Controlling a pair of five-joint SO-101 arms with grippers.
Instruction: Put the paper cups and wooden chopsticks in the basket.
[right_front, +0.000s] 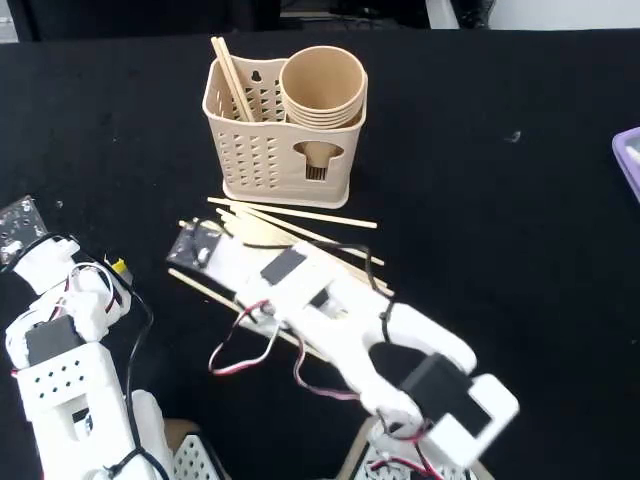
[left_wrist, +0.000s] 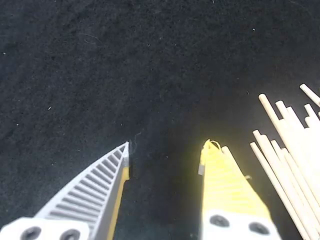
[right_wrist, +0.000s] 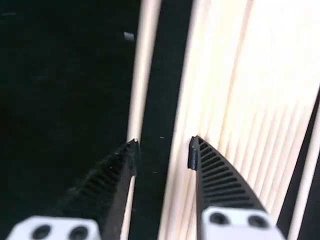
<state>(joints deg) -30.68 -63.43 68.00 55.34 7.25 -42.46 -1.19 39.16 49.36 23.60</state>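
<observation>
A beige slotted basket (right_front: 262, 150) stands at the back middle of the black table. It holds a stack of paper cups (right_front: 322, 85) and two wooden chopsticks (right_front: 230, 75). In front of it lies a loose pile of chopsticks (right_front: 300, 217). My right gripper (right_front: 212, 262) hangs low over the pile's left part. In the right wrist view it (right_wrist: 163, 145) is open, with one finger over a single chopstick (right_wrist: 145, 65) and the other over the pile (right_wrist: 250, 100). My left gripper (left_wrist: 166, 145) is open above bare cloth, with chopstick ends (left_wrist: 285, 150) beside it.
A purple object (right_front: 628, 155) pokes in at the right edge. The left arm (right_front: 60, 340) stands at the front left and the right arm's base (right_front: 440, 410) at the front middle. Black cloth covers the table.
</observation>
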